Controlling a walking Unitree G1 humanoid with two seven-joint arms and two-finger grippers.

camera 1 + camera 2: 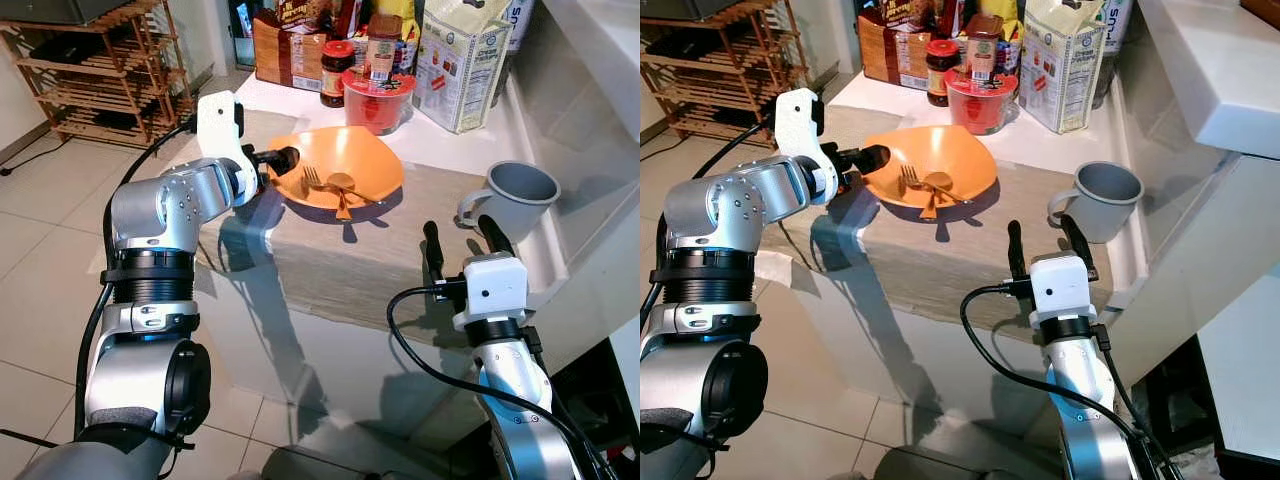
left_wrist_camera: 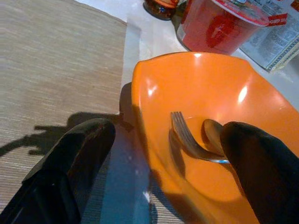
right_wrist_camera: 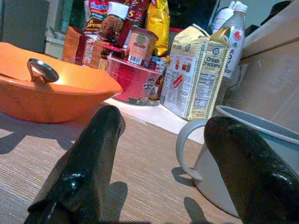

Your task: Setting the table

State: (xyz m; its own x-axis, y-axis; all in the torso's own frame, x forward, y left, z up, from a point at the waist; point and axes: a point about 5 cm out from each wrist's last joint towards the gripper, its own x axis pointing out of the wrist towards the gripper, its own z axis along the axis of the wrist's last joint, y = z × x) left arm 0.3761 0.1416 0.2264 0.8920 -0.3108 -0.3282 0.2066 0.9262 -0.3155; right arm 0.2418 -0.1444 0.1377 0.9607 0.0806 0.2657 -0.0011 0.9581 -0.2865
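The left claw [image 1: 283, 160] is wide open around the orange bowl's [image 1: 350, 160] rim — next, squeeze. The right claw [image 1: 462, 243] waits open by the cup [image 1: 515, 195].

The bowl [image 1: 345, 160] is glossy orange plastic; the fork [image 2: 189, 139] and spoon [image 2: 212, 135] in it are shiny metal. A matt, coarse woven cloth [image 1: 360, 255] covers the smooth white bench [image 1: 440, 145].

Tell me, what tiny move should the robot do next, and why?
Probably close the left gripper on the orange plastic bowl's rim: its open fingers straddle that edge. The metal fork and spoon lie inside, so keep it level.
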